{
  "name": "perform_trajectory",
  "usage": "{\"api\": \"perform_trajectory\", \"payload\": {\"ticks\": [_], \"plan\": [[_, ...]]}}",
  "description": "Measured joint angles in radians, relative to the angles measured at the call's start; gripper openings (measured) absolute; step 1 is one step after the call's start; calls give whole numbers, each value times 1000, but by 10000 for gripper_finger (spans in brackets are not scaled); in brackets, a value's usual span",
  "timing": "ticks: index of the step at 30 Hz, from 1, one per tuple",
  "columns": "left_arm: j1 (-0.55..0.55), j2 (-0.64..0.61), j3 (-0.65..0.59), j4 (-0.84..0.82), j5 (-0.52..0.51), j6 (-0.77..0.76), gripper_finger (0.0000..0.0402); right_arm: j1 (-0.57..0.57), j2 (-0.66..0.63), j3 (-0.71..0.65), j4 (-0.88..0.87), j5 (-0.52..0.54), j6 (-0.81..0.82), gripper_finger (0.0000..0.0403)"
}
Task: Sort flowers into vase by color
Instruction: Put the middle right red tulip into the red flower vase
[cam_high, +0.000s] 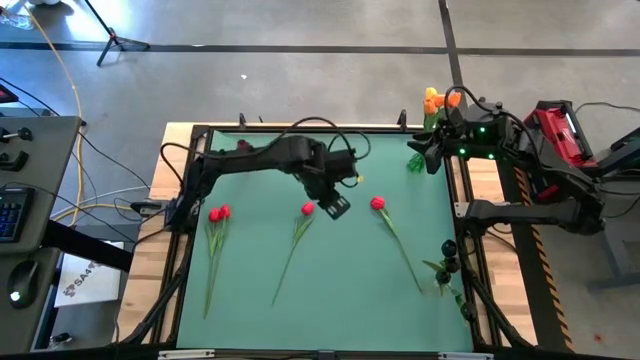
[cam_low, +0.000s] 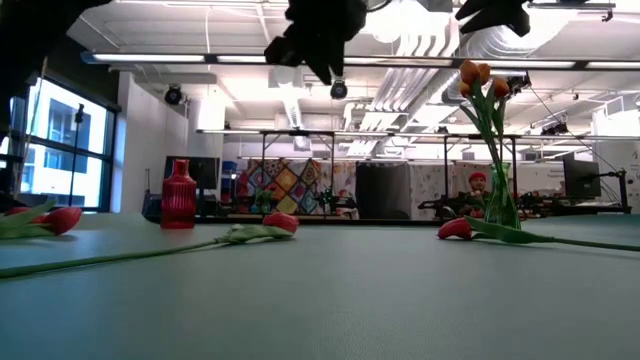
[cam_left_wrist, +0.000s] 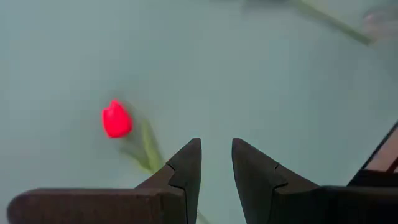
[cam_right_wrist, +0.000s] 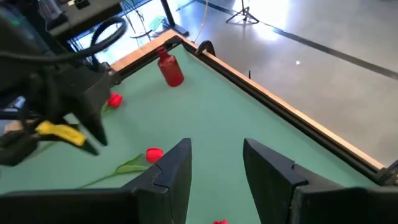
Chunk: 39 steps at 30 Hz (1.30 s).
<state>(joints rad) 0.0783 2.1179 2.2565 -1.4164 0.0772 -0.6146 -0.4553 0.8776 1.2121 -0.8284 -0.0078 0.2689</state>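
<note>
While red tulips (cam_high: 307, 209) lie on green mat (cam_high: 260, 300) | both pincers released, empty | workshop behind

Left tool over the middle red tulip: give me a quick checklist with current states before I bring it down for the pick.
1. Left tool empty, fingers apart: ok; the left wrist view shows a gap and nothing between them.
2. Middle red tulip lying free on the mat, apart from the other red tulips and: ok.
3. Tool lined up over the stem: not ok; in the left wrist view the head sits off to one side of the fingers.
4. Right tool out of the way: ok; it is empty near the far right corner, by the orange tulips in their vase.
5. Red vase upright: ok.
</note>
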Motion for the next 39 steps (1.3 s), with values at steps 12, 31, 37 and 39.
{"api": "perform_trajectory", "payload": {"ticks": [12, 31, 37, 39], "plan": [[-55, -253, -44, -56, -231, -133, 76, 0, 33, -1, -10, -31, -60, 133], [-51, -486, -1105, 869, -206, -422, 76, 0, 38, -1, -51, -42, -50, 133], [-38, -484, -1219, 955, -171, -467, 76, 0, 39, -1, -51, -42, -38, 133], [-38, -481, -1255, 971, -168, -470, 76, 0, 44, -1, -51, -42, -38, 133]]}}
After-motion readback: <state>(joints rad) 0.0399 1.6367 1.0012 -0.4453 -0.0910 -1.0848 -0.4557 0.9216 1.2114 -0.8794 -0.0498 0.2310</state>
